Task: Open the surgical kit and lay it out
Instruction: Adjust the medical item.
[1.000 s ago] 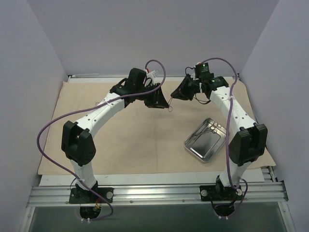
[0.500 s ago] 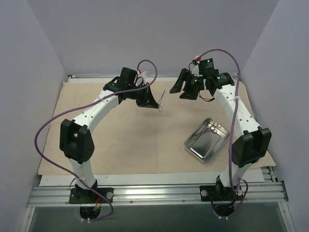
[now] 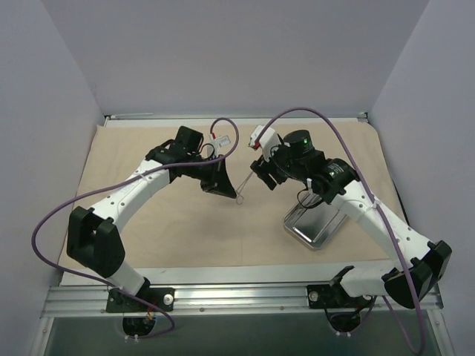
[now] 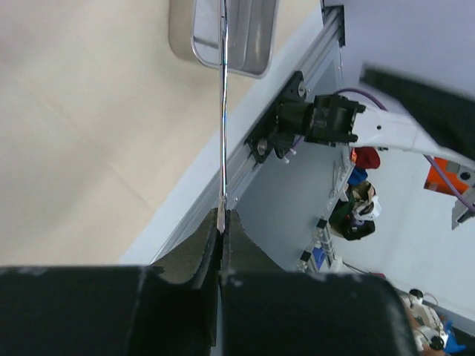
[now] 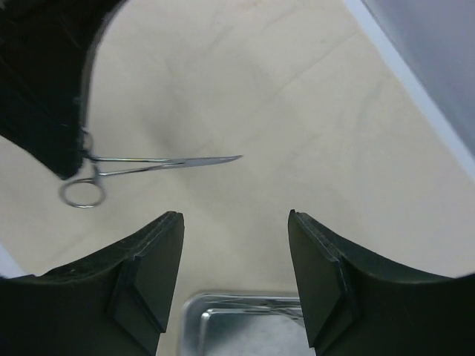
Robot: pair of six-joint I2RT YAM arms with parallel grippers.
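Observation:
The beige cloth wrap (image 3: 148,222) lies spread flat on the table. The steel tray (image 3: 308,231) sits on it at the right, partly hidden under my right arm, with thin instruments (image 5: 267,302) in it. My left gripper (image 3: 223,185) is shut on the handle end of a thin scissor-like forceps (image 3: 243,187) and holds it above the cloth. In the left wrist view the forceps (image 4: 223,111) runs straight out from the closed jaws toward the tray (image 4: 252,37). My right gripper (image 3: 261,174) is open and empty just right of the forceps tip (image 5: 215,159).
The cloth (image 5: 260,89) covers most of the table. Grey walls enclose the left, back and right. An aluminium rail (image 3: 237,297) runs along the near edge, with both arm bases on it.
My left gripper has moved nearer and lower with the forceps. My right arm has swung out to the right at the elbow, so that it now covers part of the tray.

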